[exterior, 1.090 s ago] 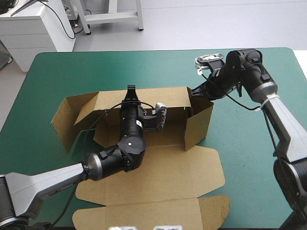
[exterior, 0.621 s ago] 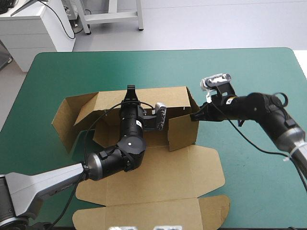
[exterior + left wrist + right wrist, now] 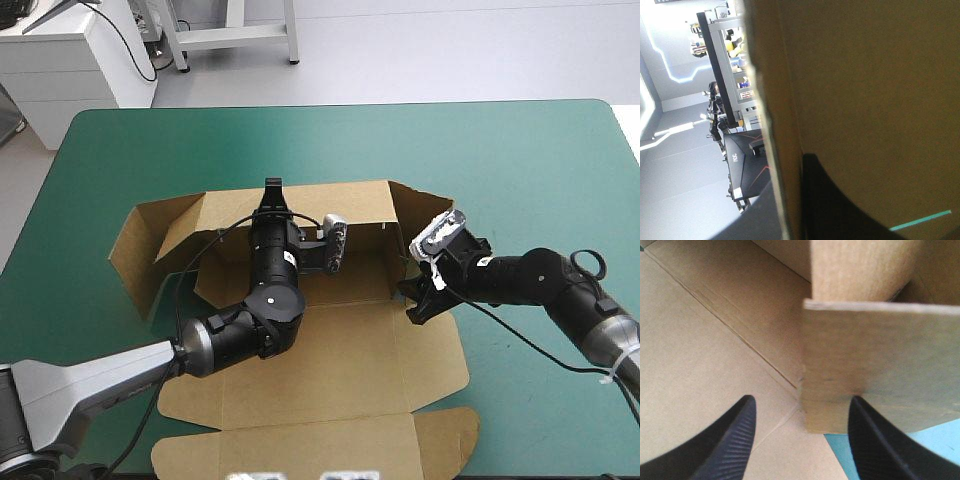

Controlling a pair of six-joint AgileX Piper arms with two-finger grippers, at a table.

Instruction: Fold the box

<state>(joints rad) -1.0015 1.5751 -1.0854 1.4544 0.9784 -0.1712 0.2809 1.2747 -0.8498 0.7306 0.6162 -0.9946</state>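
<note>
Tabletop, we've the box half raised: left gripper pinching the far wall, right gripper spread at the untucked right wall.

Bright, even light falls from above on the cover. Soft shadows lie under both arms and inside the walls of the box. Just ahead of the left gripper the board is dim, with bright light beyond its edge. Between the fingers of the right gripper the board is well lit, and it is darker only behind the raised flap.
</note>
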